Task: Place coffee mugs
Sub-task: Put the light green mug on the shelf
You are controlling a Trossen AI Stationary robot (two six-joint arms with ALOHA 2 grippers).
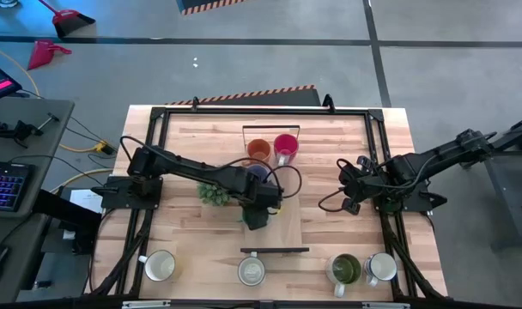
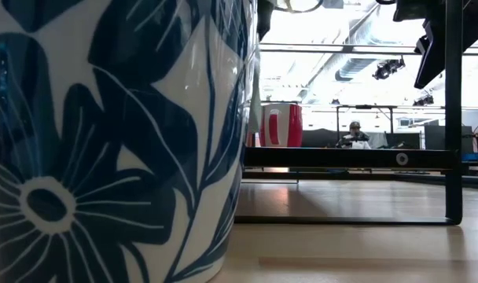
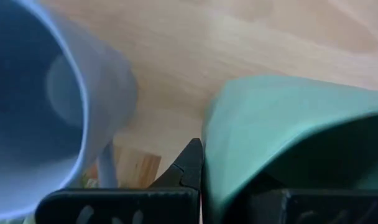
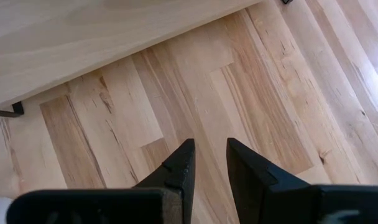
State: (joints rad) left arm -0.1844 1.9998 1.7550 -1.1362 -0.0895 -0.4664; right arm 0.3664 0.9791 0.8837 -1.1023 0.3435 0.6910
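My left gripper [image 1: 257, 211] is at the table's middle, shut on a teal-green mug [image 3: 288, 130], which the gripper hides in the high view. A lavender-blue mug [image 3: 33, 106] stands right beside it, partly under the left arm [image 1: 257, 174]. An orange mug [image 1: 258, 151] and a pink-red mug [image 1: 286, 148] stand at the far middle. Two white mugs [image 1: 160, 266] [image 1: 381, 268], an olive-green mug [image 1: 344, 269] and a blue-flowered white mug [image 1: 251, 271] stand along the near edge. My right gripper [image 4: 209, 155] is open a little, empty, above bare wood at the right. My left gripper has the teal-green mug by its wall at the rim [image 3: 209, 155]. One finger [image 3: 190, 163] lies against the outer side of the wall. The mug hides the other finger. Whether the mug stands on the table or is lifted, I cannot tell.
A spiky green potted plant [image 1: 214, 193] stands just left of my left gripper. A thin black frame [image 1: 271, 127] stands behind the far mugs and a black bar [image 1: 274, 250] near the front. The blue-flowered white mug [image 2: 105, 141] fills the low view's left. A person [image 2: 353, 137] sits far behind.
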